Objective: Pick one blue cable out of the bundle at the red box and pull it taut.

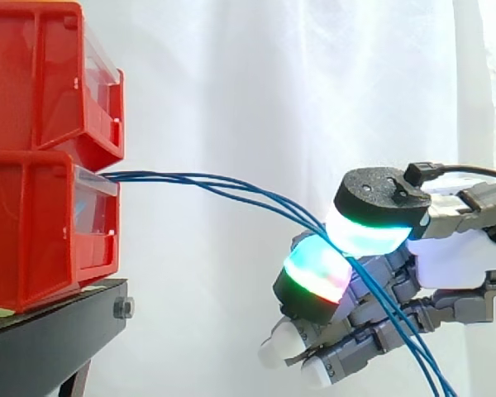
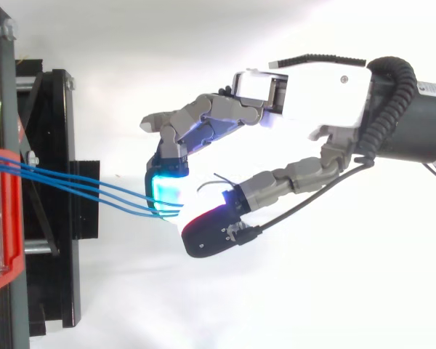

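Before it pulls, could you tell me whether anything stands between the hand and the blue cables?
Nothing visible does: the blue cables run free from the red box right into the hand.

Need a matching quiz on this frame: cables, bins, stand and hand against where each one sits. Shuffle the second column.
Column 1
A. blue cables
B. red bins
C. black stand
D. hand

Column 2
1. under the bins
2. stacked one on the other
3. leave the lower bin and sag down to the right
4. comes in from the right in the side view and meets the cables

Pairs: A-3, B-2, C-1, D-4
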`<state>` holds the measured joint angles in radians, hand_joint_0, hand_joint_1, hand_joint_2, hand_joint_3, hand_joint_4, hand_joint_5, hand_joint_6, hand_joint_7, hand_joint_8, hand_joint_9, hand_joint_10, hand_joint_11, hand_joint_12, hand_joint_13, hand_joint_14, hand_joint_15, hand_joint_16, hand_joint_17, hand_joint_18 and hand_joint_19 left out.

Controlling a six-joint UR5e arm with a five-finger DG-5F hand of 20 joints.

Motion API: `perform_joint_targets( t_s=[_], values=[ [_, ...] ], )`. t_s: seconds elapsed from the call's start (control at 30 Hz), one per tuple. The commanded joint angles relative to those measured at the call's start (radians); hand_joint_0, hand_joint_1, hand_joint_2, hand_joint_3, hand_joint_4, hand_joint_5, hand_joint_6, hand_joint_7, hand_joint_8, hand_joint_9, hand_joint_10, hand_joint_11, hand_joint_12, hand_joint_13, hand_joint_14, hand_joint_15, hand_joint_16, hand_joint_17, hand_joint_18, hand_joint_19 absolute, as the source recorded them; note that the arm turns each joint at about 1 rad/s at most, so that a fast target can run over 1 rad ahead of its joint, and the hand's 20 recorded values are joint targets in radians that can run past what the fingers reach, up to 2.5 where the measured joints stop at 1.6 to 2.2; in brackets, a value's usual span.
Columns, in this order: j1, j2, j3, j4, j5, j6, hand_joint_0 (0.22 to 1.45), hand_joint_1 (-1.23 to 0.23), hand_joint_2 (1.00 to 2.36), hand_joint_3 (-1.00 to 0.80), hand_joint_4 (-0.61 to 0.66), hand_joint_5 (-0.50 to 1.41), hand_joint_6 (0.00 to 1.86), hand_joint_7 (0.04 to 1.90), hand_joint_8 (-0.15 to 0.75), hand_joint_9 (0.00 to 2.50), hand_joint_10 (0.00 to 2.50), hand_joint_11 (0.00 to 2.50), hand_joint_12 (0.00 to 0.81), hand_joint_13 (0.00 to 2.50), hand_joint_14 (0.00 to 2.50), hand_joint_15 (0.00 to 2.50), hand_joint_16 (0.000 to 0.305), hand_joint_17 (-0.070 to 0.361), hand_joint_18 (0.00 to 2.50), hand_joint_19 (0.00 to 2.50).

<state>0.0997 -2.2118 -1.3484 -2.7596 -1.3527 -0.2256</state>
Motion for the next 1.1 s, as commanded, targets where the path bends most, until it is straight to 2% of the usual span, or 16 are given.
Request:
perform_joint_targets(
  t_s=[0.0,0.07,0.23,0.4,0.53,0.77,1.07],
  values=[
    [0.000,0.000,0.000,0.000,0.003,0.000,0.64,-0.81,1.02,-0.15,0.15,-0.15,0.90,1.01,0.335,0.65,0.01,0.24,0.387,0.26,0.00,0.03,0.062,0.139,0.38,0.10],
    [0.000,0.000,0.000,0.000,0.004,0.000,0.68,-0.85,1.02,-0.15,0.08,-0.15,0.91,1.02,0.331,0.64,0.01,0.24,0.384,0.27,0.00,0.02,0.061,0.137,0.40,0.08],
    [0.000,0.001,0.000,0.000,0.003,0.000,0.74,-0.92,1.02,-0.19,0.02,-0.16,0.92,1.00,0.321,0.63,0.01,0.24,0.384,0.28,0.00,0.02,0.060,0.136,0.40,0.08],
    [0.000,0.000,0.000,-0.008,0.004,0.002,0.76,-0.94,1.02,-0.23,0.00,-0.16,0.93,1.07,0.317,0.63,0.01,0.24,0.382,0.28,0.00,0.02,0.060,0.136,0.40,0.08],
    [0.000,0.000,0.000,-0.009,0.003,0.002,0.80,-0.95,1.02,-0.29,-0.03,-0.17,0.93,1.05,0.311,0.64,0.01,0.23,0.381,0.27,0.00,0.01,0.060,0.135,0.39,0.10],
    [0.000,0.000,0.000,-0.009,0.004,0.012,0.84,-0.96,1.01,-0.37,-0.02,-0.18,0.94,1.11,0.301,0.63,0.01,0.23,0.378,0.26,0.00,0.03,0.060,0.134,0.36,0.12],
    [0.000,0.000,0.000,-0.009,0.006,0.041,0.87,-0.93,1.01,-0.35,0.01,-0.18,0.94,1.17,0.296,0.61,0.01,0.21,0.377,0.25,0.00,0.03,0.060,0.134,0.33,0.16]
  ],
)
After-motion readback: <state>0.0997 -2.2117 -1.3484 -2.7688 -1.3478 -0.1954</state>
